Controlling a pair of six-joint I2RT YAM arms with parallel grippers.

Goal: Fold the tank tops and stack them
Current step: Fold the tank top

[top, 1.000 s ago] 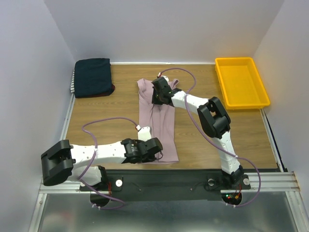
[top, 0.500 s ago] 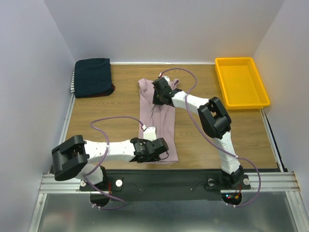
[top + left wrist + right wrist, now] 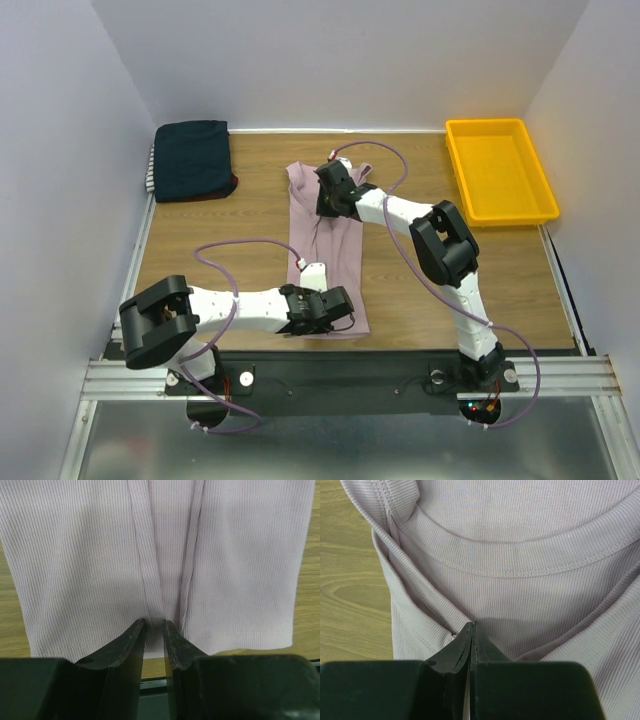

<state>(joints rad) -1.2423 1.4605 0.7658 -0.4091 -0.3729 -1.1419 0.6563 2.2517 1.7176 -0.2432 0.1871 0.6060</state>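
A pale dusty-pink tank top (image 3: 327, 250) lies flat and lengthwise mid-table, neckline at the far end. My left gripper (image 3: 332, 318) sits at its near hem (image 3: 225, 632), jaws a narrow gap apart (image 3: 154, 622). Its tips are at a lengthwise crease and nothing shows pinched between them. My right gripper (image 3: 325, 203) is shut, and its tips (image 3: 473, 625) rest on the cloth just below the neckline (image 3: 520, 570). Folded tank tops (image 3: 192, 160), dark navy uppermost, are stacked at the far left corner.
A yellow plastic tray (image 3: 500, 170) stands at the far right. The table's near edge and black rail run just behind the left gripper (image 3: 155, 680). White walls close in the left, back and right sides.
My left arm has come down a little at the near hem, and its jaws have parted a little. The right arm and the pink top have stayed put.
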